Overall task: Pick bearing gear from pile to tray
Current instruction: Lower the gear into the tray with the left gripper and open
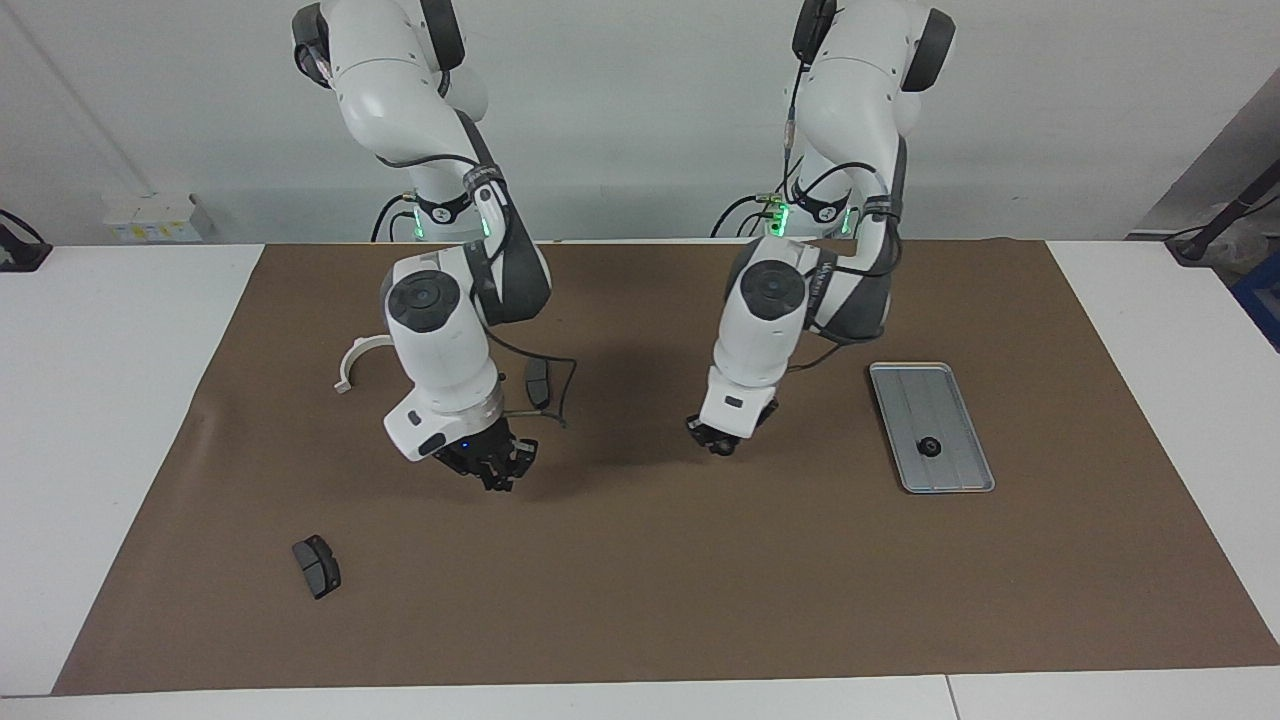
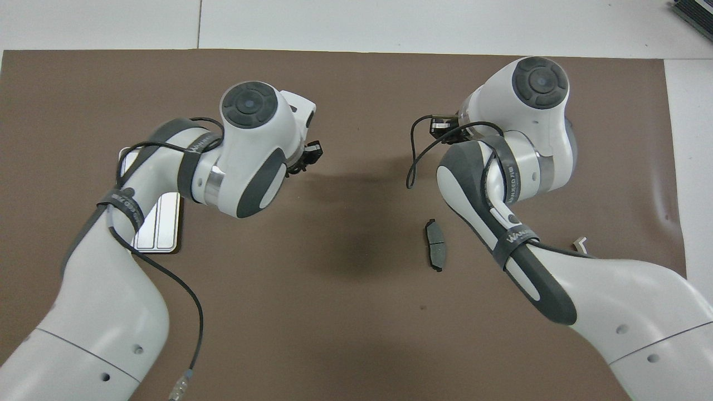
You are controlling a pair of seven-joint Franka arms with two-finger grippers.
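Looking down the table, I see my left gripper (image 1: 722, 447) raised over bare brown mat (image 1: 640, 600) beside the tray (image 1: 948, 470); I cannot tell its jaw state. My right gripper (image 1: 497, 478), fingertips slightly apart, hangs over the mat too. One black gear (image 1: 930, 446) lies in the tray.

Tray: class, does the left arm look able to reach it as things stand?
Probably yes: the left gripper hangs over the mat beside the tray, and nothing lies between them.
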